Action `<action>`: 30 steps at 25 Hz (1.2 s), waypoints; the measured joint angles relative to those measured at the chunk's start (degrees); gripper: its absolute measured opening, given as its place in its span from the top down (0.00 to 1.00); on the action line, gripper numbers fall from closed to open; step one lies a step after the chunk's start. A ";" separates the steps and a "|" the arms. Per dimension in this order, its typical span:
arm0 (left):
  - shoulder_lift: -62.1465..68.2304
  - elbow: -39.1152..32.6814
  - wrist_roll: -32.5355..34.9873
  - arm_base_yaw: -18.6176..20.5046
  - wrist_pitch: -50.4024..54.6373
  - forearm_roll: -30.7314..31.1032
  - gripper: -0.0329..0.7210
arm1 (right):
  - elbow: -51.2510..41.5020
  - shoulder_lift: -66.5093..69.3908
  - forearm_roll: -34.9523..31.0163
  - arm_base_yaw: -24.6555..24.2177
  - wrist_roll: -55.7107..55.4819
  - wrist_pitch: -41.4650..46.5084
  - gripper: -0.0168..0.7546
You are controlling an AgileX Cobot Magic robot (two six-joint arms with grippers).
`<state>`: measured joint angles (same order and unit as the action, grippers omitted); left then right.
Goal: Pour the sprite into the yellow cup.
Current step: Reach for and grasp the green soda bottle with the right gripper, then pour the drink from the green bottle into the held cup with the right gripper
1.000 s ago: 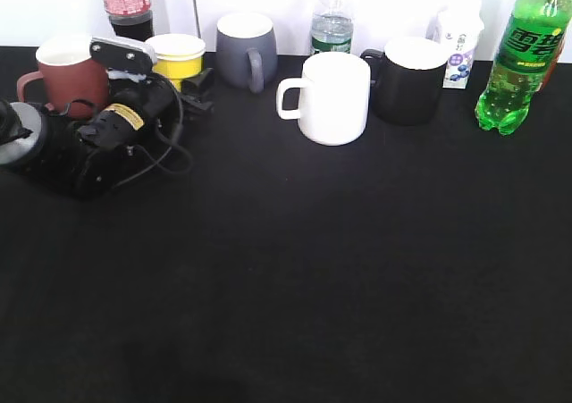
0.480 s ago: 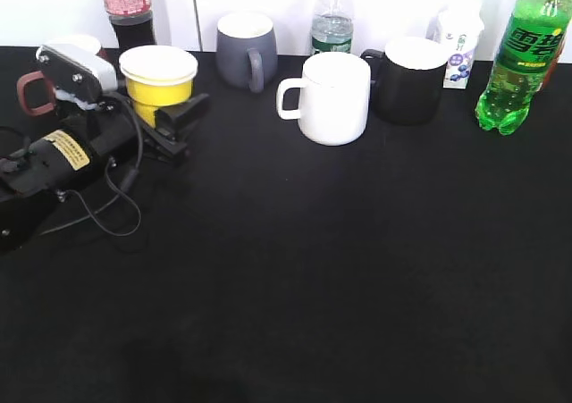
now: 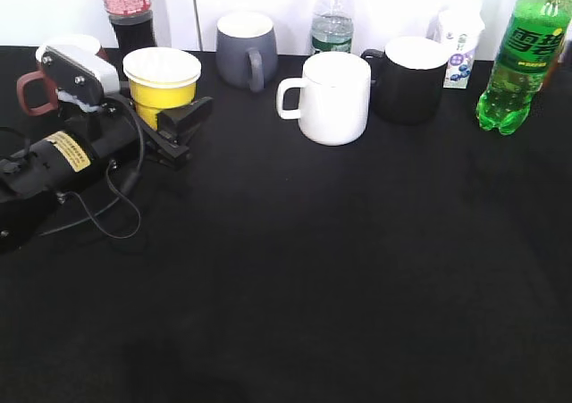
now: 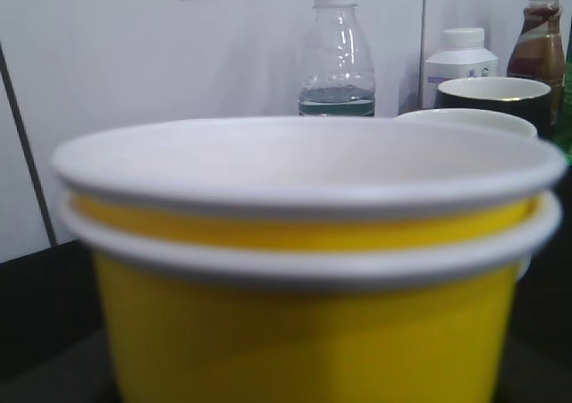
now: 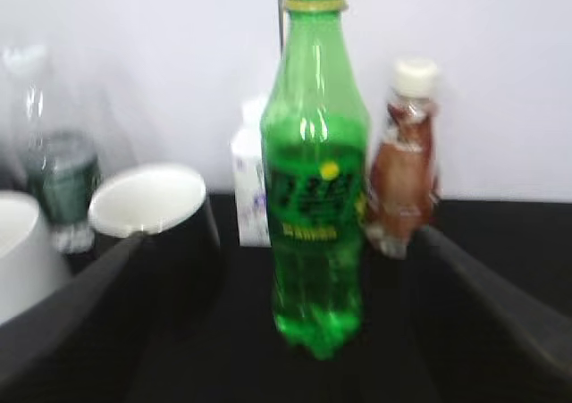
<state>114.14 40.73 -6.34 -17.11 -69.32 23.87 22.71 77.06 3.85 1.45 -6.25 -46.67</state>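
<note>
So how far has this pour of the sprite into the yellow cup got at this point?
Early. The left gripper has its fingers around the small yellow tapered cup with the white rim, near the table's left rear. The right gripper's open fingers frame the tall green plastic sprite bottle without touching it; the bottle stands upright at far right. Left to do: grasping the bottle, bringing it over the cup, and pouring.

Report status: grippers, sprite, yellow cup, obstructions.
Left gripper shut on yellow cup. Right gripper open, facing sprite, not touching. Sprite upright, no cap visible. White mug and black mug stand between cup and bottle.
</note>
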 joint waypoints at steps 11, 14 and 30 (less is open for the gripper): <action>0.00 0.00 0.00 0.00 0.00 0.05 0.32 | 18.39 31.21 -3.48 0.00 0.05 -10.50 0.12; 0.00 0.00 0.00 0.00 0.00 0.05 0.32 | 22.90 35.28 -3.52 0.00 0.05 -10.50 0.12; 0.00 0.00 0.00 -0.07 0.00 6.95 0.32 | 22.36 34.83 -2.09 0.00 5.61 -12.74 0.38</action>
<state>114.14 40.73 -6.34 -17.18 -69.32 30.82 45.07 111.89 1.75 1.45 -0.65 -59.40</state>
